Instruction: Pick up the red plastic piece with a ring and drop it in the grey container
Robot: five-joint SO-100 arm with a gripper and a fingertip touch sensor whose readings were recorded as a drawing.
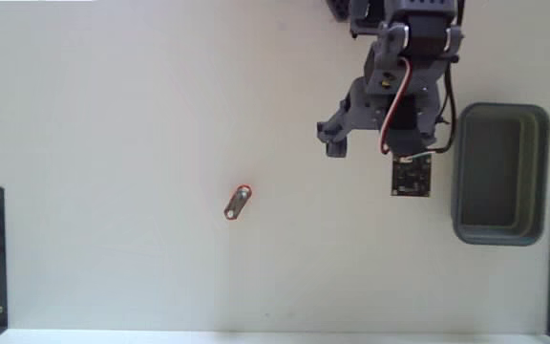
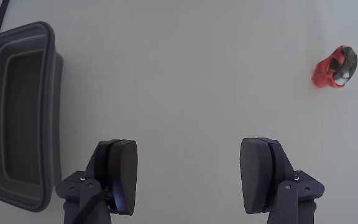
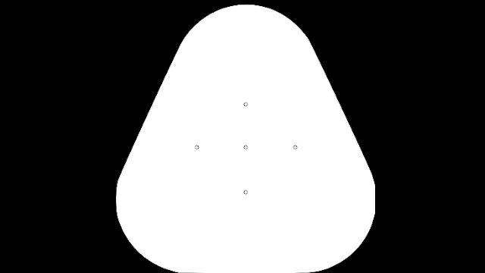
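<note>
As red piece (image 1: 238, 202) lies diagonal, ring seemingly upper-right | gripper (image 2: 188, 177) wide open, empty.

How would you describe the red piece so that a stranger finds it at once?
In the fixed view, start from the grey container at the right edge and go left across the white table, past the arm. The red plastic piece lies alone near the middle, small, slanted and ring-ended, the only red thing there.
</note>
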